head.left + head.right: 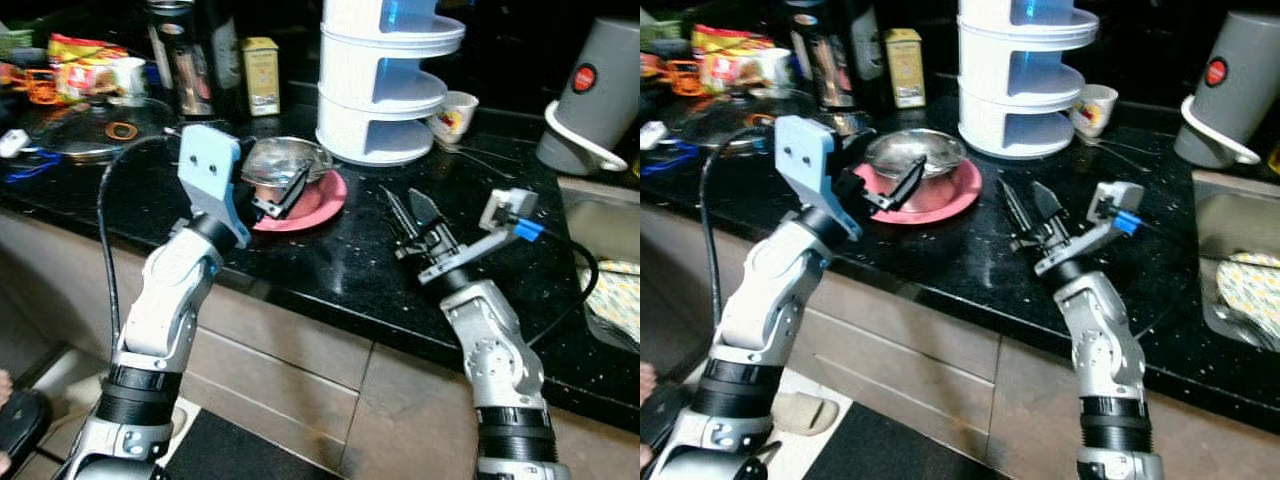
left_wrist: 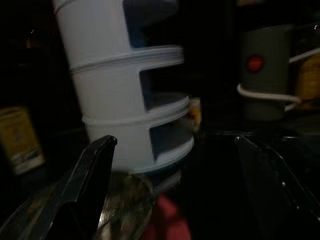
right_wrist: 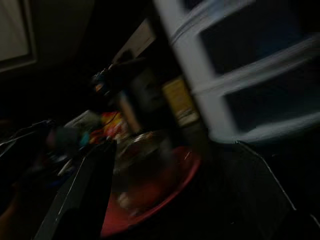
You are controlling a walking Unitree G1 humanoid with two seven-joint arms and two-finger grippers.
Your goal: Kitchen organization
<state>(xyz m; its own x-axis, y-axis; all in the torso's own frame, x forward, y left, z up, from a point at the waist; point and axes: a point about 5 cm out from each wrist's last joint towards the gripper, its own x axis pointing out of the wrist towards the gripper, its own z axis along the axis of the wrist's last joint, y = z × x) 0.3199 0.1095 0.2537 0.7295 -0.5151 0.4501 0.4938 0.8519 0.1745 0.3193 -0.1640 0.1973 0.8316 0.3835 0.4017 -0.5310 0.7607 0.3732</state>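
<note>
My left pincer (image 1: pixel 902 180) gapes over the steel bowl (image 1: pixel 915 155) on the pink plate (image 1: pixel 958 192); right pincer (image 1: pixel 1028 208) hovers open beside it.

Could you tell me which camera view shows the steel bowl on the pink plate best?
The right eye view: the bowl shows nearly whole on the plate. In the left eye view the left hand covers part; both wrist views are dark and blurred.

The countertop (image 1: pixel 330 270) is glossy black stone with pale flecks. A shiny metal bowl (image 1: pixel 915 155) sits on a smooth pink plate (image 1: pixel 960 195) — both catch the light. The white tiered rack (image 1: pixel 385 90) looks like smooth plastic. The mug (image 1: pixel 455 115) is glazed ceramic. The left gripper (image 1: pixel 902 185) and right gripper (image 1: pixel 410 215) have matt black fingers — their arms are brushed silver.
</note>
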